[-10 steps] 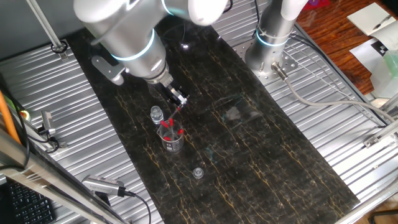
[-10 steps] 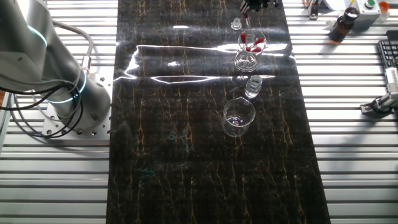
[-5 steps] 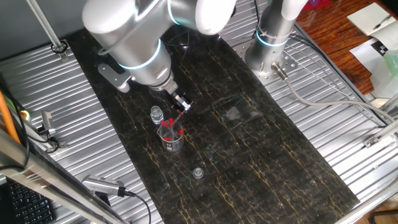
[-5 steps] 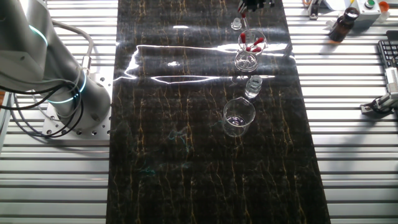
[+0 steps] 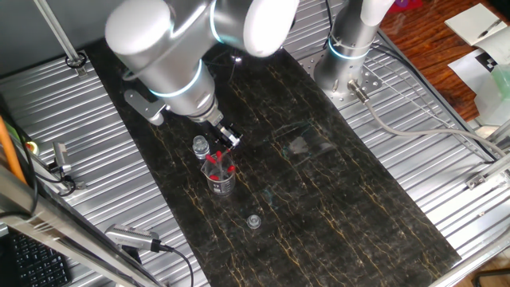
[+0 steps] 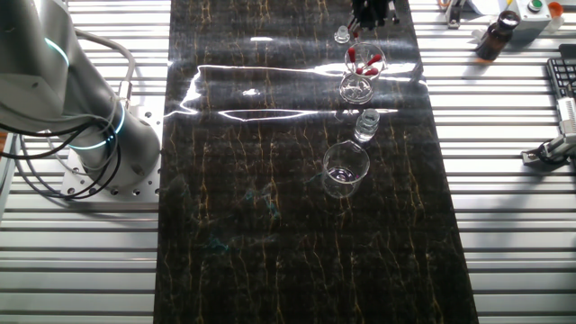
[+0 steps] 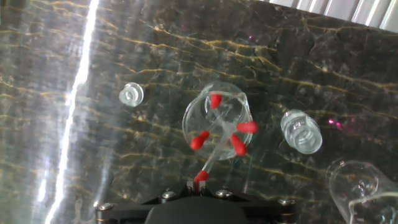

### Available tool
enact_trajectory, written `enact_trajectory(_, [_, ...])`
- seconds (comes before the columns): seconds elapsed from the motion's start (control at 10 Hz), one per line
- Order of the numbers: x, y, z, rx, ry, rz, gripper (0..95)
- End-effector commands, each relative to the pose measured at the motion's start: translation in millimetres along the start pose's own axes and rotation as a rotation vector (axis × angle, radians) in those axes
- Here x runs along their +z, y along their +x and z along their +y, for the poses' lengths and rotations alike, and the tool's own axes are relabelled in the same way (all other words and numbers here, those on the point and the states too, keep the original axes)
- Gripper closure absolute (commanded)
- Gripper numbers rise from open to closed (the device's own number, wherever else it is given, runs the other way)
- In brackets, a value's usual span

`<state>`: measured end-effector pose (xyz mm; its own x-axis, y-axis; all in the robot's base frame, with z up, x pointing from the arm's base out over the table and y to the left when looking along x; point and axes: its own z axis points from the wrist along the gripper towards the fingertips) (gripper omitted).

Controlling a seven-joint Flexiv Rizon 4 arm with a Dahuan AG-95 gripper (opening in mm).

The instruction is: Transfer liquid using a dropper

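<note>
My gripper (image 7: 200, 182) is shut on the red bulb of a dropper (image 7: 209, 163). The dropper's thin glass stem slants down over the rim of a small glass beaker (image 7: 189, 124). That beaker holds several more red-bulbed droppers (image 7: 236, 144). In one fixed view the gripper (image 5: 229, 138) hangs just above this beaker (image 5: 221, 180). In the other fixed view the gripper (image 6: 370, 13) is at the top edge, above the same beaker (image 6: 358, 83).
A clear open vial (image 7: 301, 132) stands beside the dropper beaker and also shows in both fixed views (image 5: 200, 147) (image 6: 366, 124). A second glass beaker (image 6: 346, 169) stands beyond it. A small round glass piece (image 7: 131, 95) lies on the dark mat. Ribbed metal table flanks the mat.
The arm has shifted slightly, and the gripper with the dropper has come a little lower and closer over the beaker of droppers. Nothing on the table has moved.
</note>
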<state>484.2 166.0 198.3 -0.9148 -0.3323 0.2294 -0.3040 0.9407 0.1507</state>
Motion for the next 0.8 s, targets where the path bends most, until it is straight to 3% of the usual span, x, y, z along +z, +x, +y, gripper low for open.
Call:
enact_trajectory(0.1, [6.9,-3.2,-3.1,-0.006,-0.001,0.003,95.0])
enact_trajectory(0.8, [38.9,-14.9,-13.9,-0.002,0.009,0.000,95.0])
